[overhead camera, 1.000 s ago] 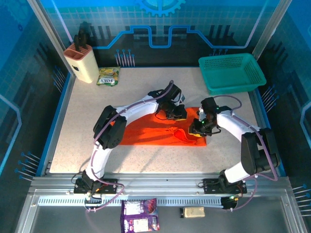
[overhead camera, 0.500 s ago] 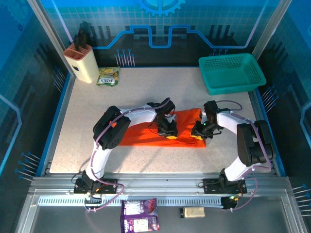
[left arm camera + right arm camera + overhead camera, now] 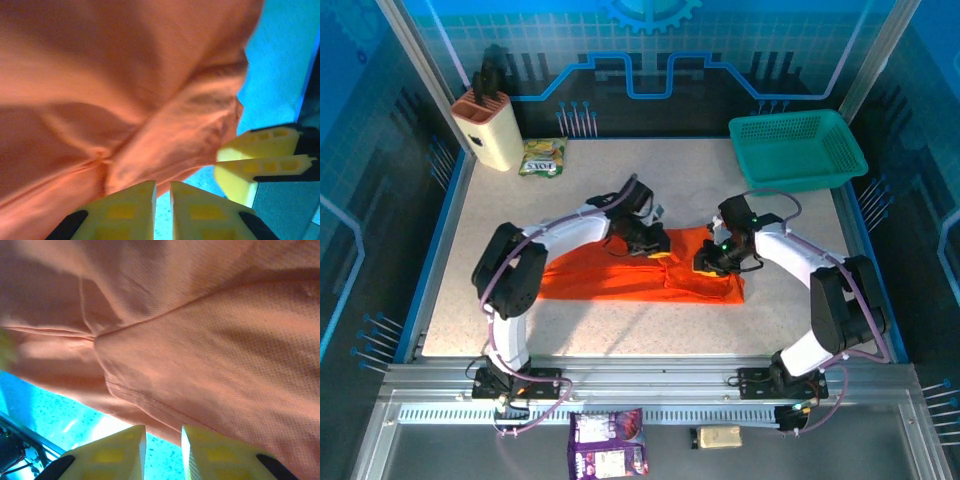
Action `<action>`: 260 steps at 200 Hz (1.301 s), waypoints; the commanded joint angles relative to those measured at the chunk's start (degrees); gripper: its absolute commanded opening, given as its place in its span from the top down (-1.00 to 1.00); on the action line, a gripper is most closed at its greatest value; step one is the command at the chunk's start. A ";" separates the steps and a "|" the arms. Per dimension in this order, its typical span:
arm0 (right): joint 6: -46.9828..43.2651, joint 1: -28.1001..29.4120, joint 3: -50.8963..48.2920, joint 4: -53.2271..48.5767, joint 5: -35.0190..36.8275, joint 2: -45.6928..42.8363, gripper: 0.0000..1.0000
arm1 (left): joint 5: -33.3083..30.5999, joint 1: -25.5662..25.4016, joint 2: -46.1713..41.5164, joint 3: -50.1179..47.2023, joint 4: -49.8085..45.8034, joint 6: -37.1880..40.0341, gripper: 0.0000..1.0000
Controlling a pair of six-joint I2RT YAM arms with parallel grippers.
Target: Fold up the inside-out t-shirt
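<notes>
Near-left of the teal plastic mesh basket (image 3: 798, 150), the wrinkled bright orange cloth t-shirt (image 3: 620, 282) is lying spread out. I am watching left gripper (image 3: 658, 250) and right gripper (image 3: 706, 266) over its middle and right part, each pair of jaws nearly together; cannot tell whether cloth is pinched.

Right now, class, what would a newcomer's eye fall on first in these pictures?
The bright orange t-shirt spread across the middle of the table, with the left gripper and right gripper over its middle and right part. Next, the teal basket in the far right corner.
</notes>
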 commanded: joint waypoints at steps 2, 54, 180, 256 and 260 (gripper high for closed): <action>0.53 -1.06 -3.48 1.56 -0.87 2.43 0.52 | -4.62 4.93 -3.98 -5.69 -0.45 -1.11 0.68; 1.05 -4.03 -2.18 0.30 5.09 4.09 0.51 | -6.47 19.01 -10.51 -14.64 -1.85 1.68 0.69; 2.46 -8.62 19.95 9.28 -3.61 25.17 0.52 | -14.61 32.77 2.48 -6.29 -5.89 8.44 0.77; 4.13 -12.48 20.16 11.64 -6.01 26.68 0.50 | -11.13 38.60 1.02 -12.96 -1.35 7.74 0.75; 4.13 -12.27 20.34 11.48 -6.24 25.97 0.50 | -10.39 38.57 0.25 -13.19 -0.73 7.50 0.74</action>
